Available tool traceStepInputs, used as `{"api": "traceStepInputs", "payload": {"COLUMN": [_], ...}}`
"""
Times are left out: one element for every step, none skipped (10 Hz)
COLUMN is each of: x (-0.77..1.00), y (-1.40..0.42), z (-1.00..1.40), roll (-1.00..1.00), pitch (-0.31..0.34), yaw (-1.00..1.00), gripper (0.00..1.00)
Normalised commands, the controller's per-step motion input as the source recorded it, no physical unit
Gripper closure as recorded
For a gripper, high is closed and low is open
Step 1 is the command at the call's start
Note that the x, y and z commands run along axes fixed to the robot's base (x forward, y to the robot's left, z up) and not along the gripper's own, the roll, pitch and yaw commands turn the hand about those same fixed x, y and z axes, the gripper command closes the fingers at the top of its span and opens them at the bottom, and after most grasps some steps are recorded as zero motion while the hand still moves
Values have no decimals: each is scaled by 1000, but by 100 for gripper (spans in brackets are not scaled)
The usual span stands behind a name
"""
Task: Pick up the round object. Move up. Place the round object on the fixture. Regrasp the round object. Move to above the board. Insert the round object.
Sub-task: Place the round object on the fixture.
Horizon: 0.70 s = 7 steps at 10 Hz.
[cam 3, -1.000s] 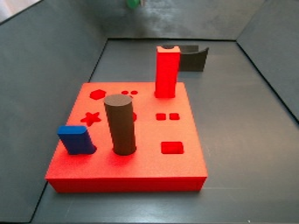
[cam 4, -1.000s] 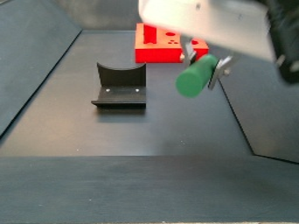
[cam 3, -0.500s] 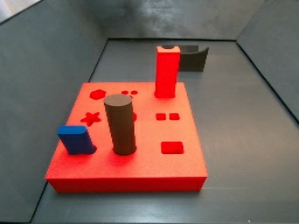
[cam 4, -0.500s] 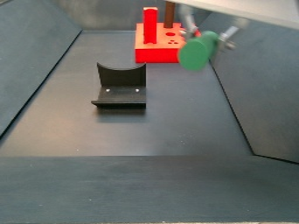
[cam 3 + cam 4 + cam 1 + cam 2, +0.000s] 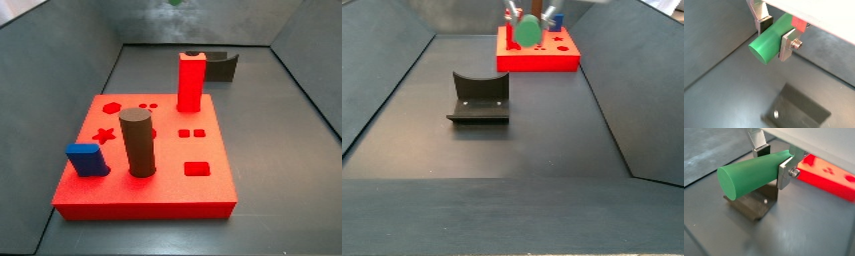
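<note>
The round object, a green peg (image 5: 769, 41), lies crosswise between the silver fingers (image 5: 787, 44) of my gripper (image 5: 775, 36), which is shut on it near one end. The peg (image 5: 749, 171) sticks out from the gripper (image 5: 774, 162) to one side of the dark fixture (image 5: 751, 207), with the red board (image 5: 827, 173) behind. In a side view the peg (image 5: 529, 30) hangs in the gripper (image 5: 531, 20) high up, to the right of the fixture (image 5: 478, 98). The board (image 5: 147, 165) shows shaped holes in its top.
On the board stand a tall red post (image 5: 191, 82), a dark brown cylinder (image 5: 136, 143) and a blue block (image 5: 87, 158). The fixture (image 5: 222, 65) sits behind the post. Sloping grey walls (image 5: 389, 90) enclose the dark floor.
The gripper has carried the green peg upward and toward the fixture; it now hangs high to one side of the fixture. Nothing on the board has moved.
</note>
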Motion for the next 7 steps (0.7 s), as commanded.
{"api": "traceStepInputs", "payload": {"x": [584,602,619,510,437,332,204], "y": [-1000,-1000,-1000,-714,-556,-321,-107], "z": [-43,-49,-48,-34,-26,-15,-11], "roll": [137,118,106,109,117,135,126], "pitch": [105,102,98,101,104,111,123], "yaw": [619,361,272,132,99,71,50], "gripper": [100,100,100,100,100,100,100]}}
